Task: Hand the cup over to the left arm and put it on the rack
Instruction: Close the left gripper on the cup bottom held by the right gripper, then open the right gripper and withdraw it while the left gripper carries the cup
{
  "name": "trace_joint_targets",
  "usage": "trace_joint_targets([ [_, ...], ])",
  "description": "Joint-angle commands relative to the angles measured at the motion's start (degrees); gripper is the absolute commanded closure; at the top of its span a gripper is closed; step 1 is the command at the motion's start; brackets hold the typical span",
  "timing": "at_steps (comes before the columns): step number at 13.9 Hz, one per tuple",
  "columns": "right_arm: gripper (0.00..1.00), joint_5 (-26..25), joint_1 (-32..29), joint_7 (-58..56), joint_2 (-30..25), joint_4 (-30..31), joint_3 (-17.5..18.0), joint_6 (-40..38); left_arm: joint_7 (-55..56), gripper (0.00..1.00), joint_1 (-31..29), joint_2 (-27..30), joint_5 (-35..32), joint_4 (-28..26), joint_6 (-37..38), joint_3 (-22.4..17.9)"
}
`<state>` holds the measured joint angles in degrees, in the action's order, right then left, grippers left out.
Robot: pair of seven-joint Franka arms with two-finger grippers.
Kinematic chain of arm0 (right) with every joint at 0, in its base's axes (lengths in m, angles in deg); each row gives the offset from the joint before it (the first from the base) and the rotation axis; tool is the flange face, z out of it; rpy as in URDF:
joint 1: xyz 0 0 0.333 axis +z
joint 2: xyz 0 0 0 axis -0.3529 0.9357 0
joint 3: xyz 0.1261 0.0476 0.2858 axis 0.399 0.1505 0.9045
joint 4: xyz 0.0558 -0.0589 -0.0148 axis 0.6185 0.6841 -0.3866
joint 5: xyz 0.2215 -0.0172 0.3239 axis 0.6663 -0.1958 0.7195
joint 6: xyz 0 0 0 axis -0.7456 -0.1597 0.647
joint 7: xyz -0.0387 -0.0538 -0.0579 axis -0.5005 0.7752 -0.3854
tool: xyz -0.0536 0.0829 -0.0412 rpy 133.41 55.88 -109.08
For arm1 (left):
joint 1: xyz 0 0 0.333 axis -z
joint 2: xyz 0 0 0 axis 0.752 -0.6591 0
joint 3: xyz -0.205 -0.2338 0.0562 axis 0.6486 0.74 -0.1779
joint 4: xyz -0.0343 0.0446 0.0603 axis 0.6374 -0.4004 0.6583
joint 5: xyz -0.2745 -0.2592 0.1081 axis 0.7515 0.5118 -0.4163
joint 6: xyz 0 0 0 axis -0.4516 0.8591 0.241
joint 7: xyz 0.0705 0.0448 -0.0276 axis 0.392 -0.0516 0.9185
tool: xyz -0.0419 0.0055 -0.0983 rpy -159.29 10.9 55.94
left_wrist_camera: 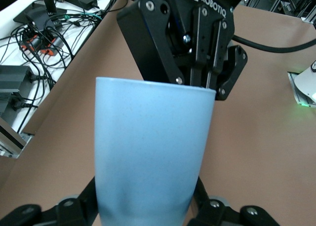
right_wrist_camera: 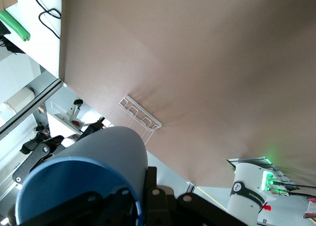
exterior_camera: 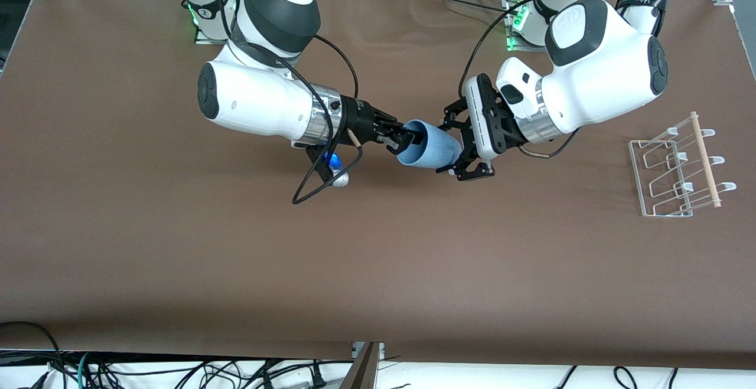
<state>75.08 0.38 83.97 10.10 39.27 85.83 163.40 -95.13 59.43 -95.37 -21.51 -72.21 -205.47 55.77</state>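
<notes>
The light-blue cup point(exterior_camera: 430, 150) hangs on its side over the middle of the table, between the two hands. My right gripper point(exterior_camera: 407, 139) is shut on the cup's rim, one finger inside the mouth and one outside, as the right wrist view point(right_wrist_camera: 140, 201) shows. My left gripper point(exterior_camera: 458, 146) is open round the cup's rounded base, one finger on each side and close to the wall. In the left wrist view the cup point(left_wrist_camera: 150, 152) fills the space between my fingers point(left_wrist_camera: 79, 206) and hides their tips. The white wire rack point(exterior_camera: 673, 170) stands at the left arm's end of the table.
The right arm's black cable point(exterior_camera: 319, 182) loops down under its wrist, well above the table. The rack also shows in the right wrist view point(right_wrist_camera: 140, 116), with nothing on it. Cables and power bricks point(left_wrist_camera: 34, 33) lie off the table's edge.
</notes>
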Motion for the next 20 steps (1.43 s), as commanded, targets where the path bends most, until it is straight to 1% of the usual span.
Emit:
trace_joint_targets([
  [1, 1.00, 0.8, 0.3, 0.4, 0.9, -1.7, 0.4, 0.4, -2.1, 0.96, 0.5, -0.8, 3.1, 1.5, -0.2, -0.1],
  [3, 1.00, 0.8, 0.3, 0.4, 0.9, -1.6, 0.4, 0.6, -2.1, 1.00, 0.4, -0.8, 3.2, 1.5, -0.2, -0.1],
  [4, 1.00, 0.9, 0.1, -0.1, 0.9, -1.6, 0.4, 0.7, -2.1, 1.00, 0.3, -0.8, 3.1, 1.5, -0.1, -0.2],
  [5, 0.97, 1.3, -0.4, -0.5, 0.9, -1.6, 0.5, 0.6, -2.1, 1.00, 0.3, -0.8, 3.1, 1.5, -0.1, -0.2],
  [6, 0.42, 1.8, -0.5, -0.6, 0.8, -1.6, 0.5, 0.6, -2.1, 1.00, 0.2, -0.8, 3.1, 1.5, 0.1, -0.2],
  [7, 0.16, 1.9, -0.6, -0.4, 0.6, -1.6, 0.4, 0.6, -2.1, 1.00, 0.1, -0.8, 3.1, 1.5, 0.2, -0.2],
  [8, 0.12, 1.9, -0.7, -0.5, 0.3, -1.6, 0.3, 0.6, -2.2, 1.00, 0.1, -0.8, 3.1, 1.4, 0.3, -0.2],
  [9, 0.02, 1.8, -1.0, -0.5, 0.2, -1.7, 0.1, 0.6, -2.2, 1.00, 0.1, -0.8, 3.1, 1.4, 0.3, -0.2],
  [11, 0.01, 1.6, -3.4, -0.6, -1.3, -1.6, 0.1, 0.1, -1.5, 1.00, -0.2, -0.6, 3.1, 1.5, 0.8, -0.2],
  [14, 0.01, 1.1, -8.5, -0.5, -5.8, -1.4, -0.1, -3.5, -1.4, 1.00, -2.0, 0.0, 2.7, 1.5, 6.3, -0.6],
  [16, 0.01, 0.9, -12.2, -0.6, -9.4, -1.4, -2.2, -8.6, -0.7, 1.00, -3.0, 0.8, 2.0, 1.6, 10.9, -1.1],
  [17, 0.01, 0.9, -13.4, -1.2, -11.1, -1.4, -4.0, -11.3, -0.2, 1.00, -3.8, 0.8, 1.1, 1.6, 13.7, -1.6],
  [18, 0.01, 1.0, -13.8, -2.6, -12.6, -1.4, -6.2, -14.3, 0.0, 1.00, -4.8, 1.0, -1.7, 1.6, 16.6, -1.6],
  [20, 0.01, 1.1, -14.3, -6.5, -15.5, -1.4, -13.4, -22.6, 2.1, 1.00, -7.5, 1.5, -7.7, 1.7, 22.5, -1.5],
])
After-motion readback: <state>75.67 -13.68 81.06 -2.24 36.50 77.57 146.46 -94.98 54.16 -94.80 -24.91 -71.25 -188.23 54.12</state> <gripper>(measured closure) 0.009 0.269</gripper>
